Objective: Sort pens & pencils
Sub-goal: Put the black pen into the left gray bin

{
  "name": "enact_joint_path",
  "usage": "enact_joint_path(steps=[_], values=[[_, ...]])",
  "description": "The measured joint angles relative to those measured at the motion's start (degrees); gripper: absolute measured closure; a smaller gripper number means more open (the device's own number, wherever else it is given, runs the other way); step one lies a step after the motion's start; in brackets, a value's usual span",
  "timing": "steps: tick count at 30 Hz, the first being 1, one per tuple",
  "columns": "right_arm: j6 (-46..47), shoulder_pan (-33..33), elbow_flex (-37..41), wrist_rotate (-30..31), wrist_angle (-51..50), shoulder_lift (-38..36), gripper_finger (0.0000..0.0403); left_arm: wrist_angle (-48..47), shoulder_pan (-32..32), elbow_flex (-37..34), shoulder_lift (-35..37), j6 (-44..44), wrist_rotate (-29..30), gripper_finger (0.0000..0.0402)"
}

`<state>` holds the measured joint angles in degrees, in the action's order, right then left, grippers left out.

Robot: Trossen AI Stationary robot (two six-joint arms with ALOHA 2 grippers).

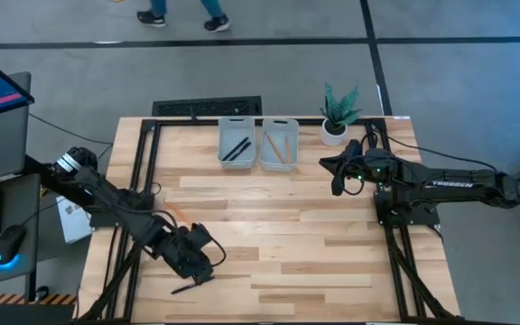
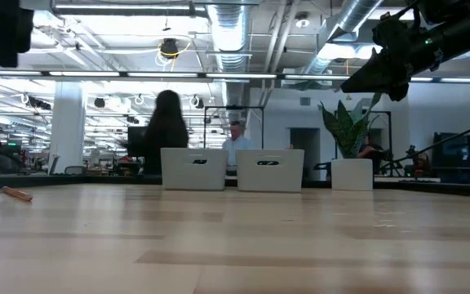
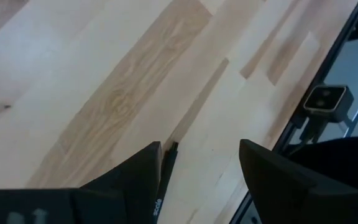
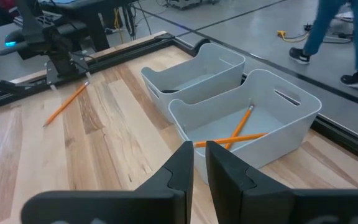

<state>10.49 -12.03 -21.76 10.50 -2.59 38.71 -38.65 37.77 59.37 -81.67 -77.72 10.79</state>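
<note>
Your stock at the table's [image 1: 269,262] far edge: two grey trays side by side. The left tray [image 1: 236,143] holds two black pens [image 1: 236,149], lying slantwise. The right tray [image 1: 279,143] holds two orange pencils [image 4: 236,134], crossed over each other on its floor. Loose items: you have one pencil [image 4: 66,104] lying on the wood near the left edge, well apart from the trays, and one pen [image 3: 165,177] on the wood near the front-left corner, lying below the left gripper [image 1: 199,268]. That claw is released, its fingers part open well above the table and this pen. Your right gripper [image 4: 197,167] hangs above the table near the pencil tray, clenched and holding nothing. A potted plant [image 1: 337,113] stands just beside the right tray.
</note>
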Motion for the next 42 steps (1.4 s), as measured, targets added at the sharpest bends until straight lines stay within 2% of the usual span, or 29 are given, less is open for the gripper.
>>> enact_joint_path(steps=[6,14,19,34,42], values=[[0.0,0.0,0.0,0.0,0.0,0.0,0.0337,1.0,0.2,0.0,-0.8,0.5,-0.1,0.0193],[-0.2,0.0,0.0,0.0,-0.5,0.0,0.0337,4.8,1.0,0.0,-9.3,0.6,-11.6,0.0193],[-0.4,-0.1,0.0,0.0,-0.4,0.0,0.0337,8.2,1.7,0.0,-15.1,0.7,-14.9,0.0193],[-0.4,-0.1,0.0,0.0,-0.5,0.0,0.0337,4.0,1.8,0.4,-22.6,0.6,-19.2,0.0195],[-0.5,-0.1,0.0,0.0,-0.4,0.0,0.0337,-2.8,1.6,0.5,-23.2,0.3,-20.1,0.0234]])
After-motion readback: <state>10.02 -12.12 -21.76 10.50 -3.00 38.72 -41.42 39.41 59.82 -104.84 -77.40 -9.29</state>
